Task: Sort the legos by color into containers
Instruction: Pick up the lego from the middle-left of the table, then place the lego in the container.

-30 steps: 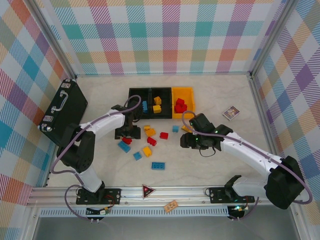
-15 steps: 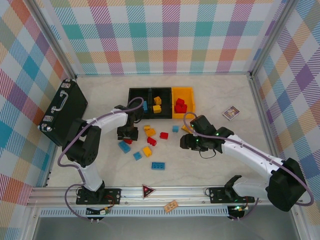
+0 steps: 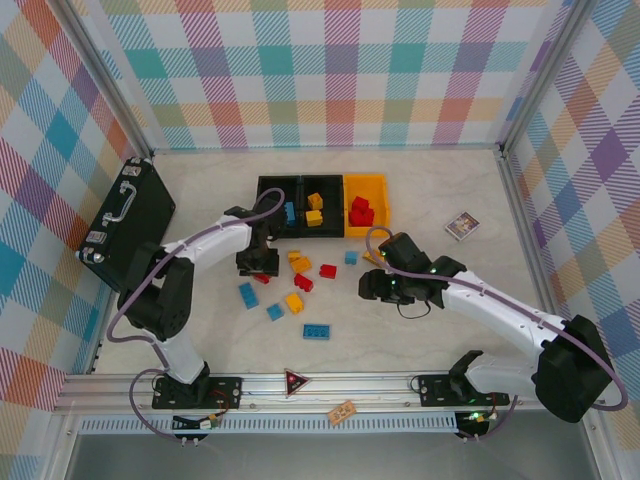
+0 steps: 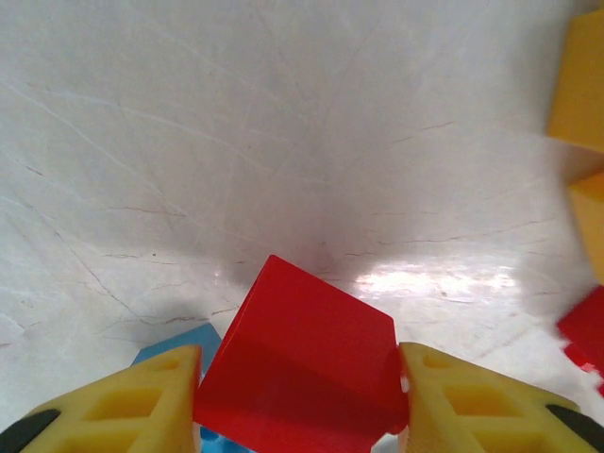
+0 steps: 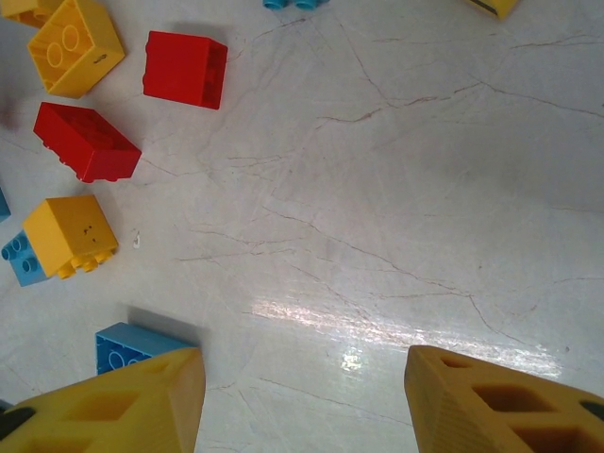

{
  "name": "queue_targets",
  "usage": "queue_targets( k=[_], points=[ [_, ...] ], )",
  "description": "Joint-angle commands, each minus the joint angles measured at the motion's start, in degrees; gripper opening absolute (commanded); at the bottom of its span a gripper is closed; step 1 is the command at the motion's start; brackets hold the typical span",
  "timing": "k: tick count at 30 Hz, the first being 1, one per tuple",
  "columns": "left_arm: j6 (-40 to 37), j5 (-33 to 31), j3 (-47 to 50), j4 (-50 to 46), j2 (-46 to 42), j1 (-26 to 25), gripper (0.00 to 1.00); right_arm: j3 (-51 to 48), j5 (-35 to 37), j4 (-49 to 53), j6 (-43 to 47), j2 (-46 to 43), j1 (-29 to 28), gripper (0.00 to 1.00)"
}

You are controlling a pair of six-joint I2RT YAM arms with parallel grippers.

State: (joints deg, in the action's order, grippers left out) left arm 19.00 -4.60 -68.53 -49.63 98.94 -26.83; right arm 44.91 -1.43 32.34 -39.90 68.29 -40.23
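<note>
Top external view: sorting judged under halfway. The row of three joined plastic bins [image 3: 346, 181] sits just beyond the left gripper [image 3: 258, 268]. The left black bin holds one blue studded brick [image 3: 289, 212], the middle black bin yellow bricks [image 3: 314, 208], and the yellow-orange bin red bricks [image 3: 360, 211].

Left wrist view: the yellow fingers [image 4: 142, 401] are pinching a red plastic brick [image 4: 302, 368] just above the table.

Right gripper [image 5: 302, 401]: jaws spread, nothing between them.

About nine loose bricks [image 3: 294, 302], blue, red and yellow, lie between the two grippers, unsorted.

Surface: pale, glossy, finely scratched tabletop [image 3: 420, 200]. Enclosure: pastel plaid walls [image 3: 340, 70]. A black case with a silver handle [image 3: 130, 220] lies well left of the left gripper.
</note>
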Motion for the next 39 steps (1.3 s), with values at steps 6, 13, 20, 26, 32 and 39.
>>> queue_targets(
  k=[6,13,20,26,32,39],
  points=[
    [1.8,3.5,-6.9,-3.2,-3.7,-4.4,0.33,1.2,-1.3,-0.9,-0.3,-2.9,-0.5,0.58],
    [4.7,6.0,-13.4,-1.4,-1.8,-9.3,0.33,1.6,-0.1,-0.4,-0.8,-6.4,0.2,0.58],
    [7.3,8.2,-22.5,1.4,5.2,-13.4,0.32,1.8,1.3,2.6,-1.1,-10.8,4.6,0.59],
    [8.8,7.9,-32.2,2.8,12.9,-15.2,0.32,1.6,2.3,5.4,-1.7,-13.9,7.8,0.59],
    [9.8,7.0,-42.4,3.1,20.5,-15.7,0.31,0.9,3.0,7.0,-2.3,-16.2,8.9,0.59],
    [8.7,4.5,-59.4,-0.5,32.5,-15.7,0.32,-0.8,3.2,8.2,-3.8,-18.5,9.0,0.59]
  ],
)
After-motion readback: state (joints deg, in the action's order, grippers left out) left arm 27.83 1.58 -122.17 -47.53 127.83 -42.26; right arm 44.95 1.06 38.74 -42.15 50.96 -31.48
